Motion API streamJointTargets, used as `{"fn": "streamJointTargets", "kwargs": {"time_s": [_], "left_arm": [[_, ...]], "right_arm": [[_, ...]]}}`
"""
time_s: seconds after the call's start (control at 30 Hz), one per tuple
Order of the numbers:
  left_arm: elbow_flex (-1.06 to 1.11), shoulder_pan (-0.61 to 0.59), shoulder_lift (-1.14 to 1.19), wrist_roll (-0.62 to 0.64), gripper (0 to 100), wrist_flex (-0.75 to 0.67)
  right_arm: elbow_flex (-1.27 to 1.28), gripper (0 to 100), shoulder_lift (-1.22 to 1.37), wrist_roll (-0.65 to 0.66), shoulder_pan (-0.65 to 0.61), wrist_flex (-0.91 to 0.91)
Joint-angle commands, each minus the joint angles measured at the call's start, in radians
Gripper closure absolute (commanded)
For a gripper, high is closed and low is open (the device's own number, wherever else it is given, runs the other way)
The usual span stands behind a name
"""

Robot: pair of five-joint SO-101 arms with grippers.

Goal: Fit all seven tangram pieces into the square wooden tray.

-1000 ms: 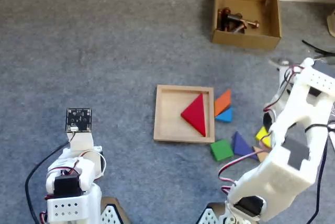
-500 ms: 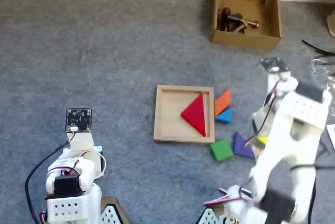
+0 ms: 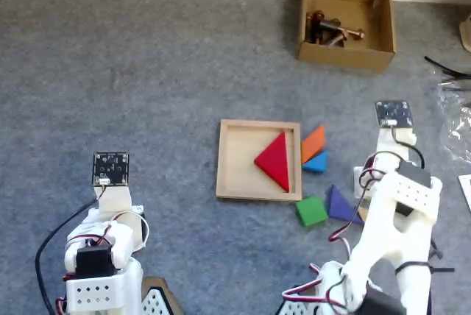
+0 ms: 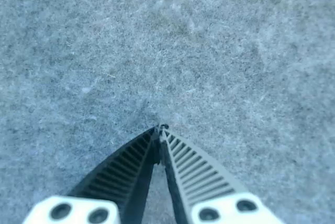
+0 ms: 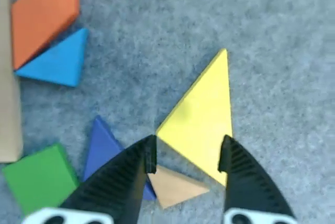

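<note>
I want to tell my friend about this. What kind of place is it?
Probably a robot practice table in a workshop or lab: two white robot arms, a grey felt cover, and a wooden tray with coloured puzzle pieces.

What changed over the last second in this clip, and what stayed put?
The right gripper swung inward and came down beside the tray; it now sits open astride the yellow triangle, nothing grasped. The left gripper, the tray, its red triangle and the other loose pieces stayed as they were.
</note>
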Motion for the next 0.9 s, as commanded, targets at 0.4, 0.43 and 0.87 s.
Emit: {"fn": "streamJointTargets", "kwargs": {"time_s": [0.4,0.43,0.87], "left_arm": [[0.021,-0.008,0.007,0.002,100,0.008],[0.021,-0.008,0.007,0.002,100,0.008],[0.021,-0.008,0.007,0.002,100,0.008]], "right_arm": [[-0.068,78.9,0.291,-0.003,0.002,-0.140],[-0.068,78.9,0.295,-0.003,0.002,-0.154],[-0.067,78.8,0.378,0.048,0.008,-0.217]]}}
